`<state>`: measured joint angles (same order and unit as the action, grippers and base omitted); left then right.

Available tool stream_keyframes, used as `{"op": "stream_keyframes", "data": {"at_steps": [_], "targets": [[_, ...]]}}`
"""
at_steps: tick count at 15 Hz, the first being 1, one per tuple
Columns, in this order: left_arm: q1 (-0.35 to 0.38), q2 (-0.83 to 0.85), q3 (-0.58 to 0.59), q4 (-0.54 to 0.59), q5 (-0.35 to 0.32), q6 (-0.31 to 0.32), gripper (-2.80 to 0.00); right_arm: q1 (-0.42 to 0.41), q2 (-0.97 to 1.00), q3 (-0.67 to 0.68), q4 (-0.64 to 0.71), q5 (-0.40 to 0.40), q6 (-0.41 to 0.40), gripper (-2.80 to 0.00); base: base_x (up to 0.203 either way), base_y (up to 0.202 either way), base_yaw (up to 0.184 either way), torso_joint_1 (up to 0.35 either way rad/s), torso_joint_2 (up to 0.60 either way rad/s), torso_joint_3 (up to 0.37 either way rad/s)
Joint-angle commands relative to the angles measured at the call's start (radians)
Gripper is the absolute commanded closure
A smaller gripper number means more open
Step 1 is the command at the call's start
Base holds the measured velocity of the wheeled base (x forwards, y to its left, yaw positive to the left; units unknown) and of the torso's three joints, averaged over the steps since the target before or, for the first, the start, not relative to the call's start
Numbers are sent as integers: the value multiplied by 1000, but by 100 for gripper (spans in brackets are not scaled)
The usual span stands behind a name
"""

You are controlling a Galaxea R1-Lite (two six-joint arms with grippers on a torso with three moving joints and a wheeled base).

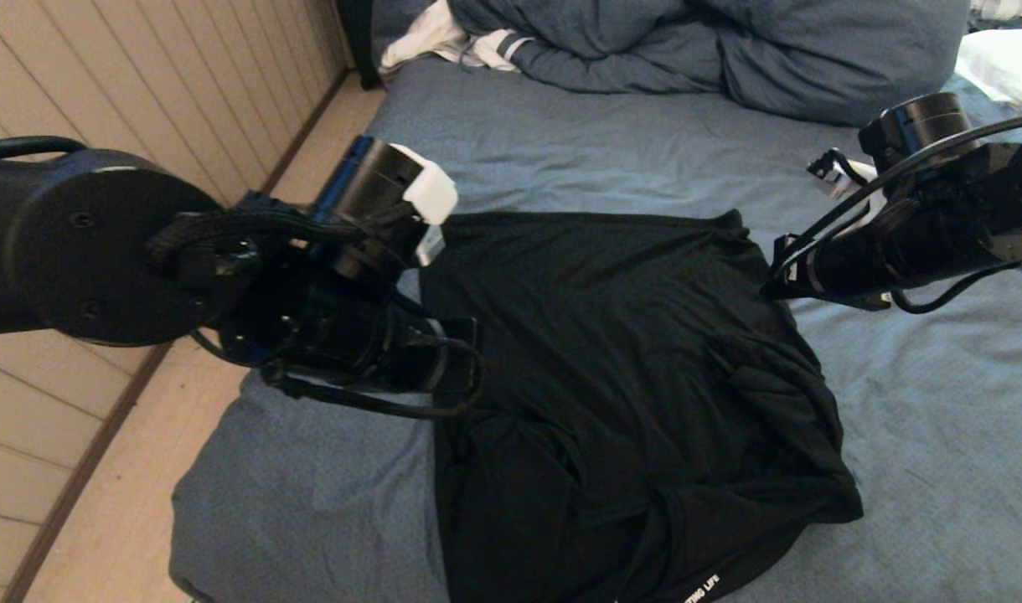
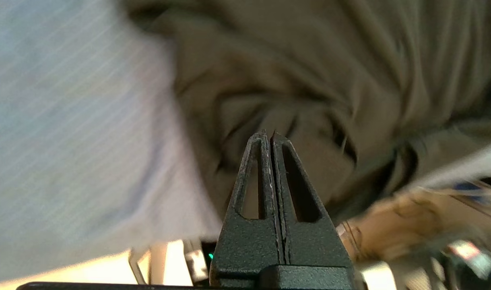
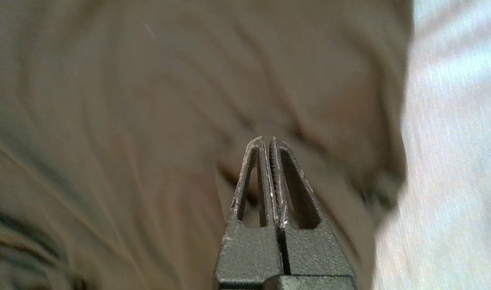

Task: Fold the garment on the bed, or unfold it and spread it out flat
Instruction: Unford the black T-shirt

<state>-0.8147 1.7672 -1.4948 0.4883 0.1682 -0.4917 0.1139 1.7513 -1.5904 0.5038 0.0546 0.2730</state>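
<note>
Garment (image 1: 620, 377) first: the black T-shirt lies in the middle of the bed (image 1: 561, 142), folded over on itself, with a straight far edge and rumpled layers toward the near side. A strip of white lettering shows at its near hem.

Going left to right, pale wall panelling and a strip of light floor run down the left side, next to the mattress edge. The left arm comes in from there, and its left tool (image 2: 269, 135) sits at the shirt's left edge, about halfway along it. From the left wrist view, its two black fingers are pressed flat together, with no cloth between the tips; dark fabric lies just beyond them and blue-grey sheet off to one side.

Across the shirt, the right arm reaches in from the right side of the bed. The right tool (image 3: 267, 141) is at the shirt's far right corner, its fingers likewise pressed together and holding nothing, with shirt fabric beneath and the sheet beside it.

At the far end of the bed, a bunched blue-grey duvet (image 1: 687, 50) is heaped up, with a white cloth (image 1: 431, 42) at its left end.
</note>
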Motion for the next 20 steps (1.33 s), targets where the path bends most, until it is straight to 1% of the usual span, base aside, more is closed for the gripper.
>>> {"op": "stream_keyframes", "data": {"at_steps": [1, 2, 4, 6, 7, 8, 9, 12, 16, 17, 19, 20], "targets": [[-59, 137, -101, 8, 51, -5, 0, -22, 42, 7, -115, 34, -16, 0, 0, 0, 0, 0, 0, 0], [-84, 163, -145, 18, 62, -4, 0, -29, 64, -4, -142, 41, -32, 0, 0, 0, 0, 0, 0, 0], [-146, 183, -196, 52, 68, -4, 0, -38, 88, -30, -146, 42, -83, 0, 0, 0, 0, 0, 0, 0], [-196, 200, -206, 80, 74, -10, 0, -50, 103, -47, -145, 43, -86, 0, 0, 0, 0, 0, 0, 0], [-220, 210, -206, 100, 99, -24, 0, -54, 107, -51, -145, 43, -86, 0, 0, 0, 0, 0, 0, 0], [-234, 223, -206, 115, 129, -38, -280, -54, 111, -55, -145, 44, -86, 0, 0, 0, 0, 0, 0, 0], [-245, 227, -195, 118, 141, -45, -280, -56, 114, -59, -145, 44, -86, 0, 0, 0, 0, 0, 0, 0], [-276, 247, -151, 110, 149, -89, -280, -60, 121, -62, -145, 42, -87, 0, 0, 0, 0, 0, 0, 0], [-279, 308, -157, 103, 153, -104, -280, -62, 132, -62, -146, 43, -87, 0, 0, 0, 0, 0, 0, 0], [-279, 323, -162, 100, 167, -106, -280, -62, 136, -62, -146, 44, -87, 0, 0, 0, 0, 0, 0, 0], [-279, 357, -170, 94, 220, -107, -280, -62, 140, -62, -148, 42, -87, 0, 0, 0, 0, 0, 0, 0], [-279, 357, -170, 95, 221, -105, -280, -62, 142, -63, -148, 44, -87, 0, 0, 0, 0, 0, 0, 0]]}}
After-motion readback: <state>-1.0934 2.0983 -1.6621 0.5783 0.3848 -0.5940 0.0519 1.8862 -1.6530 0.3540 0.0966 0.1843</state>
